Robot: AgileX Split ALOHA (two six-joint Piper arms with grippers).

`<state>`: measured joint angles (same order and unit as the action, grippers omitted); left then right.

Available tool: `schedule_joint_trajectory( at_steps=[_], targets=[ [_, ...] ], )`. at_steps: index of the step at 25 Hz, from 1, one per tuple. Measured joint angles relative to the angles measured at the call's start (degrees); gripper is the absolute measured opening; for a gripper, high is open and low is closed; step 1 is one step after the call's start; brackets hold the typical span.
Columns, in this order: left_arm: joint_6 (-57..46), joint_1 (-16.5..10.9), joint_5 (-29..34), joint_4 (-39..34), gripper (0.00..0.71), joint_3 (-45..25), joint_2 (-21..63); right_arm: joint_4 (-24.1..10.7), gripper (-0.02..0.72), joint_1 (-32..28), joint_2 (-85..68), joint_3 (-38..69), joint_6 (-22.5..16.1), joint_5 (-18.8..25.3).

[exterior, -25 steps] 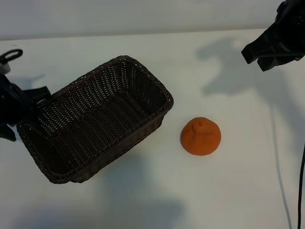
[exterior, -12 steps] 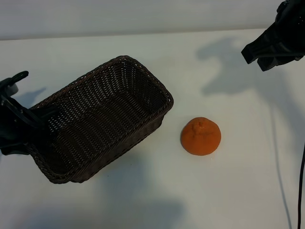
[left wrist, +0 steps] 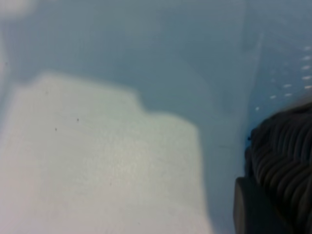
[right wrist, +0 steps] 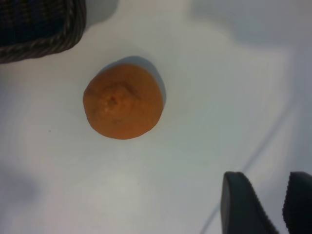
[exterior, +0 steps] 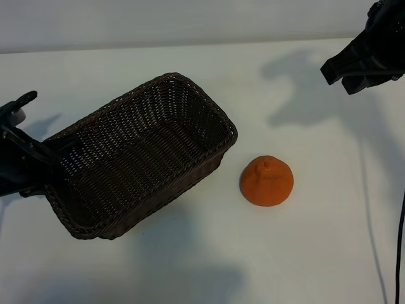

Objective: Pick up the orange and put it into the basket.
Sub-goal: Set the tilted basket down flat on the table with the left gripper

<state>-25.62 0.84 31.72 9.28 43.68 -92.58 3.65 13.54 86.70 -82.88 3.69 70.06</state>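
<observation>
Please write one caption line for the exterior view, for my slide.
Left gripper at the basket rim; the orange lies beside it.

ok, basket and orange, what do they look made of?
Basket: dark brown woven wicker, possibly rattan or a synthetic strand, matte; the open weave and braided rim show clearly. Orange: looks like fruit peel, matte and slightly dimpled, with a bumpy stem nub on top; a real fruit or a replica cannot be told apart from the look alone.

Left hand [exterior: 50, 161] clamped on basket [exterior: 142, 155] rim, orange [exterior: 266, 181] just beside basket, right hand [exterior: 357, 69] well apart
</observation>
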Motion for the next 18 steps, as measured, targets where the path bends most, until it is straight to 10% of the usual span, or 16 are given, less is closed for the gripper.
schedule_joint_trajectory(
  at_steps=[18],
  targets=[
    [16.26, -3.61, 23.99, 8.52, 0.175, 17.2, -0.1, -0.05, 0.255, 0.0, 0.0, 0.0, 0.0, 0.0]
  ],
)
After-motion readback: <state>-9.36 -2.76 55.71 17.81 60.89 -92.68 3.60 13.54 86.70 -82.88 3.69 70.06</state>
